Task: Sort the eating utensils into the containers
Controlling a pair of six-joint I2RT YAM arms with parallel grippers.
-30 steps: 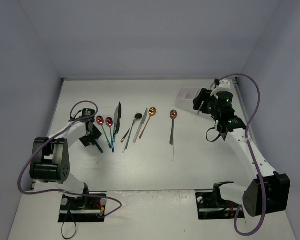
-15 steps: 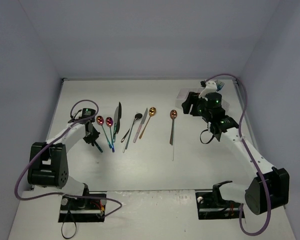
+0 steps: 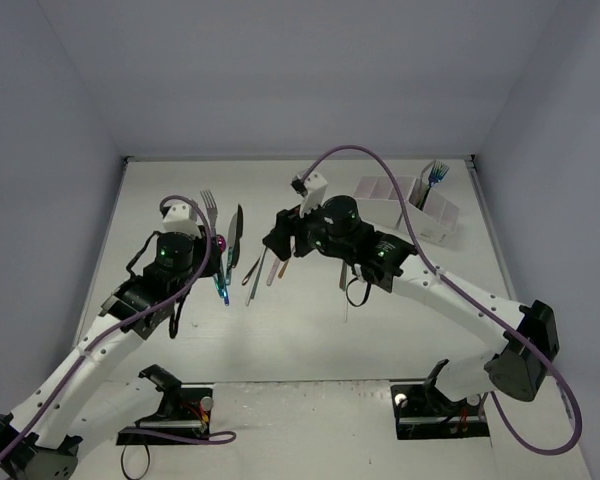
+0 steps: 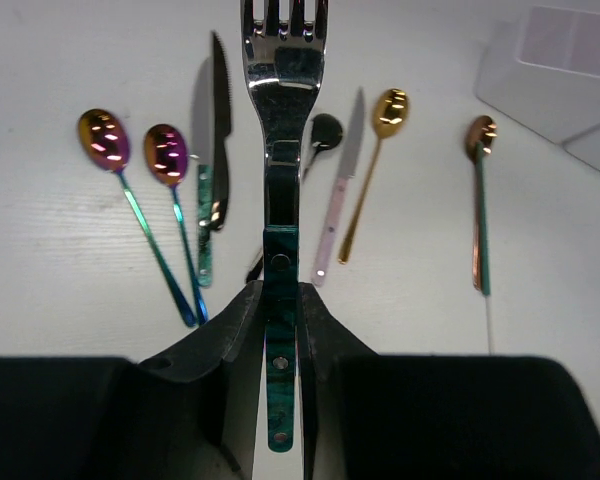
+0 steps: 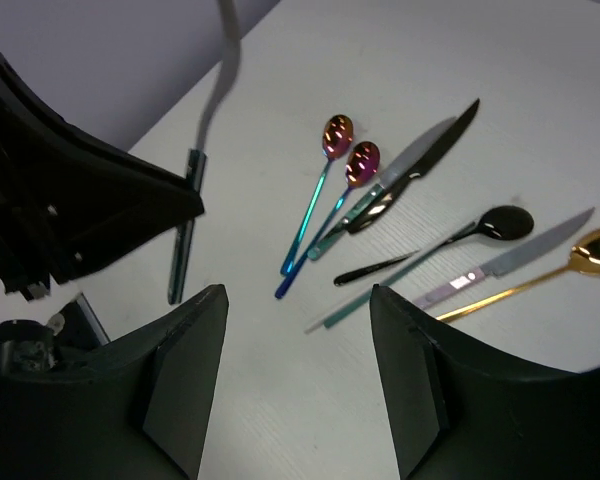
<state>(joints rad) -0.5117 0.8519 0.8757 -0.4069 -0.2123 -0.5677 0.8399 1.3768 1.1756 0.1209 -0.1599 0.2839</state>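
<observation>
My left gripper (image 4: 280, 300) is shut on the teal handle of a silver-headed fork (image 4: 282, 90) and holds it above the table, tines forward; in the top view the gripper (image 3: 198, 245) is left of the utensil row. My right gripper (image 5: 298, 300) is open and empty, above the row's near ends (image 3: 278, 243). On the table lie two rainbow spoons (image 4: 105, 140), a black knife (image 4: 218, 130), a black spoon (image 4: 325, 130), a pale knife (image 4: 340, 200), a gold spoon (image 4: 388, 110) and a copper spoon (image 4: 480, 135). The white containers (image 3: 395, 192) stand at the back right.
A blue fork (image 3: 435, 175) stands upright in the right end of the containers. A thin stick (image 5: 355, 300) lies among the utensils. Purple-grey walls close the table on three sides. The right arm's cable arcs over the back middle.
My left gripper has lifted the fork off the table. My right arm has swung from the containers leftward over the utensil row. The blue fork now shows in the containers.
</observation>
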